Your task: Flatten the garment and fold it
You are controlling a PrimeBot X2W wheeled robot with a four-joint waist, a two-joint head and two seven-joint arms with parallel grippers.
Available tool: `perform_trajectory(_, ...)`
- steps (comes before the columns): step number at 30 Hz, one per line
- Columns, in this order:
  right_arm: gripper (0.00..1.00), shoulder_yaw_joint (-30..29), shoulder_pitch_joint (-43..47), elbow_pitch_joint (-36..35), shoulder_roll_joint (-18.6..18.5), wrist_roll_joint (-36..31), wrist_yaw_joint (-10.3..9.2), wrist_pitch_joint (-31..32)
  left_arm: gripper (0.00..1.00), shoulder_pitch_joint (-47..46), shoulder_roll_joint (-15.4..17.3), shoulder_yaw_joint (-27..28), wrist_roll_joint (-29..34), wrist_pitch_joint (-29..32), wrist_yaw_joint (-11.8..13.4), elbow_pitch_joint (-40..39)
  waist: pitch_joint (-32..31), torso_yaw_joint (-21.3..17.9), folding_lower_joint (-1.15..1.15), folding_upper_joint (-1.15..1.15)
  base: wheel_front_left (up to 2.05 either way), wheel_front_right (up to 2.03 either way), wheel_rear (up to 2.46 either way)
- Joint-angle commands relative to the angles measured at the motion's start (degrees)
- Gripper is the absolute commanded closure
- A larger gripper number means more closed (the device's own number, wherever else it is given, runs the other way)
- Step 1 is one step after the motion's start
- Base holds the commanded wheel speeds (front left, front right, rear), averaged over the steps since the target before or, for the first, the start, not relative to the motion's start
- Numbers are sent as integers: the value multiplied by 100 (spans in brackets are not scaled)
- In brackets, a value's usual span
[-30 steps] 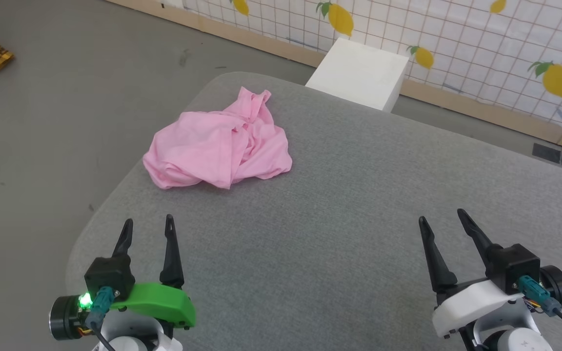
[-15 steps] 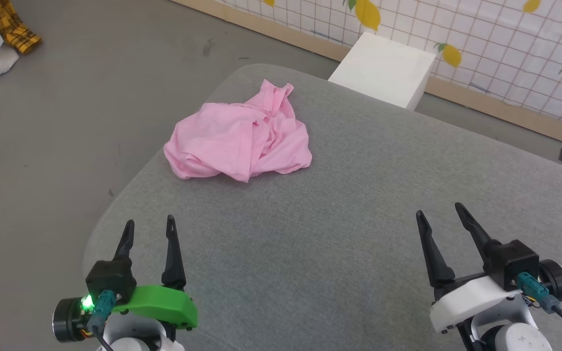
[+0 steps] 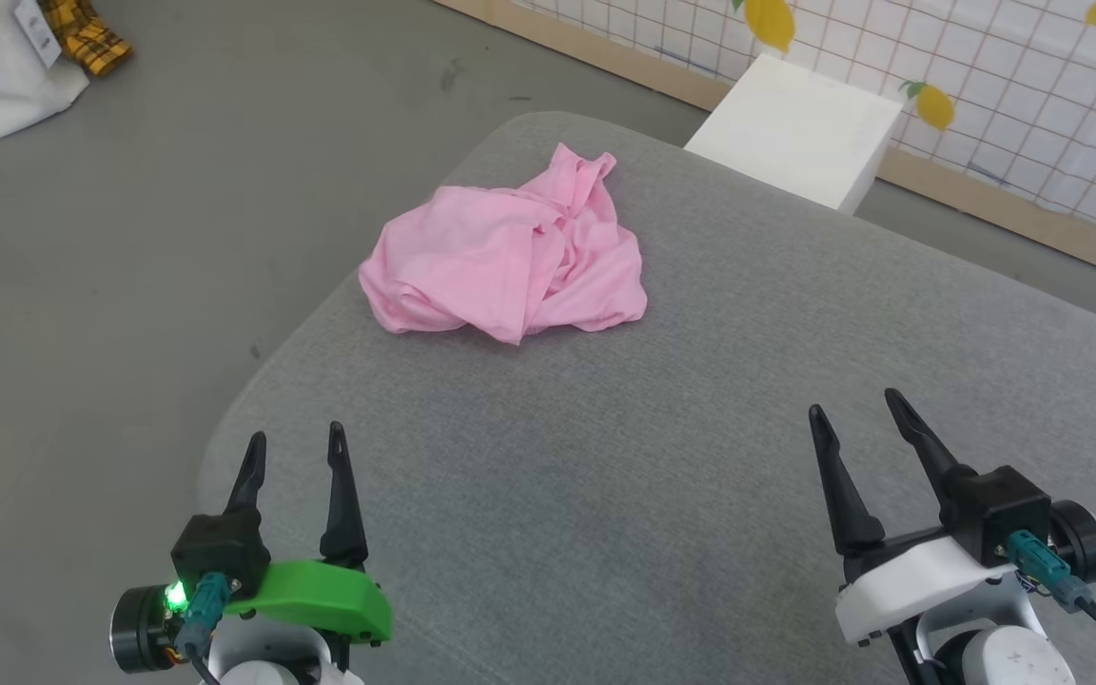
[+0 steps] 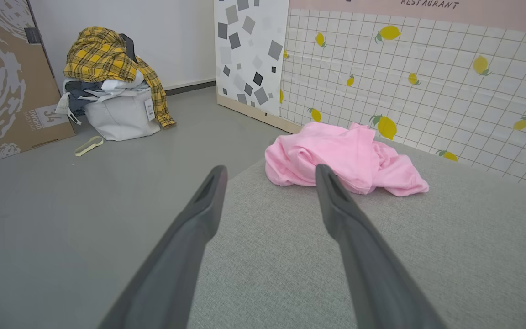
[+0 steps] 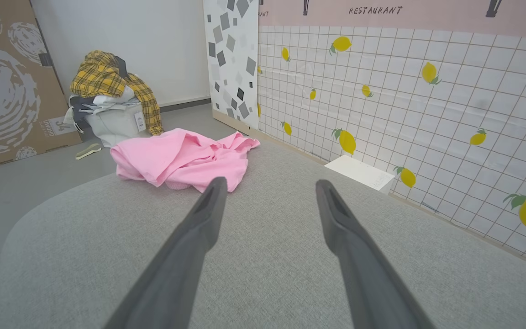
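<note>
**Garment crumpled, both grippers empty**

Head view: the garment (image 3: 510, 266) is seen bunched in a heap at the far left of the grey padded surface (image 3: 605, 495), near its rounded corner. The left gripper (image 3: 296, 436) and right gripper (image 3: 852, 404) are held at the near edge, jaws spread, nothing gripped, well apart from the fabric.

Left wrist view: the heap is seen just beyond the parted jaws.

Right wrist view: the heap is seen far left. A white box (image 5: 359, 171) is seen by the lemon-print wall (image 5: 427, 114).

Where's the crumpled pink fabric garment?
Head view: the garment sits on the grey fabric surface, far-left corner, near the white box, ahead of the left gripper.
</note>
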Motion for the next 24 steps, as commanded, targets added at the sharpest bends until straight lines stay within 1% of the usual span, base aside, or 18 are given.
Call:
perform_trajectory(1,0,4,-103,15,7,-22,-7,-66,0,45,26,-12,-97,-61,46,17,11,70,0,0,0,0,0)
perform_trajectory(11,0,8,-129,33,8,13,-8,-124,0,51,31,-48,-203,-181,101,53,28,295,0,0,0,0,0)
perform_trajectory(14,0,47,-171,37,8,46,-8,-126,0,0,23,-34,-371,-191,69,53,74,276,0,0,0,0,0)
perform_trajectory(18,0,99,-327,-66,9,9,-8,-99,0,-473,117,-30,-639,40,-121,-16,359,93,0,0,0,0,0)
perform_trajectory(22,0,112,-506,-199,9,-93,-8,-63,0,-1419,354,73,-860,527,-239,91,813,-202,0,0,0,0,0)
perform_trajectory(24,0,138,-612,-267,9,-141,-8,-37,0,-1986,494,198,-1040,796,-295,179,1127,-417,0,0,0,0,0)
